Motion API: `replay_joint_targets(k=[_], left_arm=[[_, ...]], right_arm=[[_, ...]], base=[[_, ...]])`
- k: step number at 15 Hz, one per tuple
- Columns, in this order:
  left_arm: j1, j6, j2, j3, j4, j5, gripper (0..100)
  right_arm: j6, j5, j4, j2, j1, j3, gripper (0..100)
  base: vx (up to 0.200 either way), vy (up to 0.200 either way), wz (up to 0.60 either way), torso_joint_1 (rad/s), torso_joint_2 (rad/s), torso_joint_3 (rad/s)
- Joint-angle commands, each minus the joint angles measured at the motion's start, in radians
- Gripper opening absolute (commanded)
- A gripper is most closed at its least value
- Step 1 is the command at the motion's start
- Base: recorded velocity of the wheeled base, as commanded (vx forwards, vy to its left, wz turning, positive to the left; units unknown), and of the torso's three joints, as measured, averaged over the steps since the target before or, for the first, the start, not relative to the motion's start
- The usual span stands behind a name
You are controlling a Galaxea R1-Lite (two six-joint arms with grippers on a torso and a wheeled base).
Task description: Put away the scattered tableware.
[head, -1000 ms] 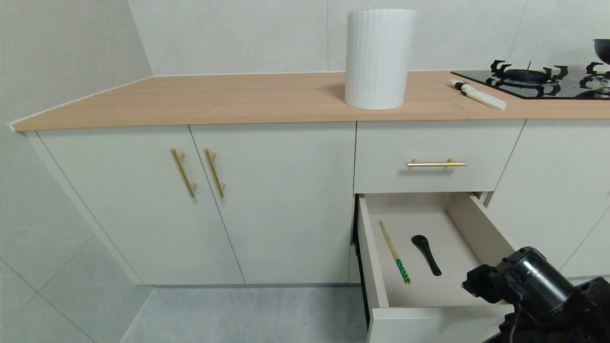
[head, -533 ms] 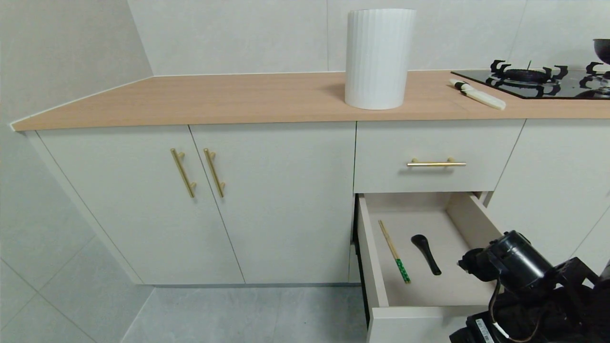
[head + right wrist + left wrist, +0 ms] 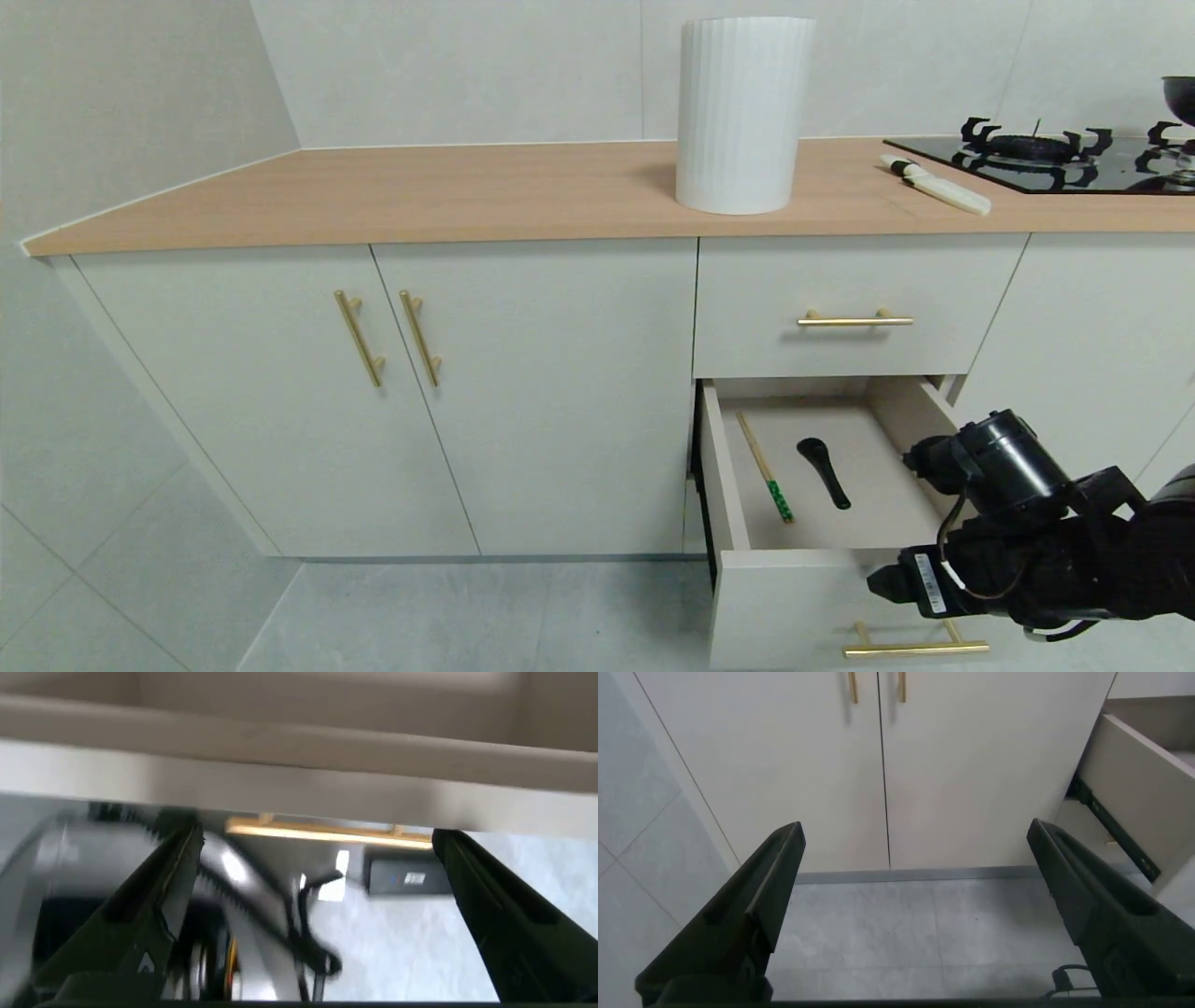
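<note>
One black spoon (image 3: 823, 473) beside chopsticks (image 3: 766, 469) in drawer (image 3: 775, 597), beyond right hand (image 3: 318, 840).

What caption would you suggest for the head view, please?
Open drawer holding chopsticks and a black spoon, right arm at its front.

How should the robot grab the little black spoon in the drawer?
Probably by the thin handle of the black spoon, coming straight down from above. It lies flat on the floor of the drawer, whose walls block the sides. The chopsticks lie apart from it, so fingers should fit across the handle.
</note>
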Motion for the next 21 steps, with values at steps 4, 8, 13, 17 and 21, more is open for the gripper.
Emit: replay_joint_targets(k=[4,8,13,17,21], left_arm=[[0.0,0.0,0.002,0.0,0.0,0.0,100],[0.0,0.0,0.0,0.0,0.0,0.0,100],[0.0,0.0,0.002,0.0,0.0,0.0,100],[0.0,0.0,0.002,0.0,0.0,0.0,100],[0.0,0.0,0.002,0.0,0.0,0.0,100]], right_arm=[[-0.001,-0.016,-0.118,0.096,-0.055,0.004,100],[-0.011,-0.018,-0.24,0.154,-0.067,-0.003,100],[-0.065,-0.018,-0.281,0.246,-0.067,-0.137,100],[-0.071,-0.016,-0.283,0.336,-0.08,-0.281,100],[-0.074,-0.018,-0.382,0.441,-0.126,-0.328,100]], base=[[0.0,0.0,0.0,0.0,0.0,0.0],[0.0,0.0,0.0,0.0,0.0,0.0],[0.0,0.0,0.0,0.0,0.0,0.0],[0.0,0.0,0.0,0.0,0.0,0.0],[0.0,0.0,0.0,0.0,0.0,0.0]])
